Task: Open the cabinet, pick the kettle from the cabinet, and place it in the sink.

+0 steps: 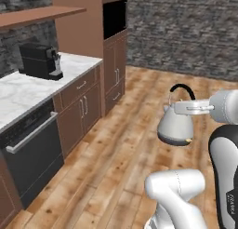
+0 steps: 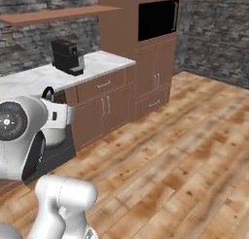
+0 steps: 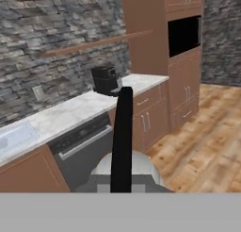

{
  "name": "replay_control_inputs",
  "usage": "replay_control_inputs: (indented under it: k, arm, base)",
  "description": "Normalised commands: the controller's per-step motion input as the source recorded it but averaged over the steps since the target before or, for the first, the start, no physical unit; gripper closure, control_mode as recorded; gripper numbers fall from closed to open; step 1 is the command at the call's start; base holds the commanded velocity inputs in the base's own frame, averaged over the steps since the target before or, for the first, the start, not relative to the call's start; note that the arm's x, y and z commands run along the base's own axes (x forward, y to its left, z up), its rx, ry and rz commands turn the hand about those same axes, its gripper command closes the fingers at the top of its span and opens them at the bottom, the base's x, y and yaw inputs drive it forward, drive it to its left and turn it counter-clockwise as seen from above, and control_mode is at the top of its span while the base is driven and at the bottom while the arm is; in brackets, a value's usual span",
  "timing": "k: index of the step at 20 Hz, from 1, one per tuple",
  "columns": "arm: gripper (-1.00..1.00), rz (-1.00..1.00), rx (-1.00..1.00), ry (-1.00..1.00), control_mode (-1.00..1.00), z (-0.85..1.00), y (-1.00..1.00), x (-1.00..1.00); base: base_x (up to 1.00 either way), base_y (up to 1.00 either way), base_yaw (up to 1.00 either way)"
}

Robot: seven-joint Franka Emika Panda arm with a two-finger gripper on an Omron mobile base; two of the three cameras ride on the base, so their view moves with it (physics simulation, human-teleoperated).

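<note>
The end effector (image 1: 179,107) is closed on the black handle of the kettle (image 1: 175,128), holding it above the wooden floor (image 1: 125,144).

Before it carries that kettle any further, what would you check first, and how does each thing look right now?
1. Kettle held: ok, the gripper is shut on its black handle.
2. Kettle off the floor: ok, it hangs in the air over the wooden boards.
3. Kettle level: ok, it hangs close to upright.
4. Sink in sight: ok, a pale basin shows at the far left of the counter in the hand view.
5. Path to sink free: cannot tell.
</note>
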Motion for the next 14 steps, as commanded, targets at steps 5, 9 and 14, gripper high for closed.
replay_control_inputs:
  k: [5,9,14]
  arm:
    - [1.00,0.00,0.00,0.00,1.00,0.00,0.00,0.00]
    - [1.00,0.00,0.00,0.00,1.00,0.00,0.00,0.00]
    - [1.00,0.00,0.00,0.00,1.00,0.00,0.00,0.00]
  base:
    - [0.30,0.06,0.48]
    - [0.30,0.06,0.46]
    - [0.37,0.09,0.36]
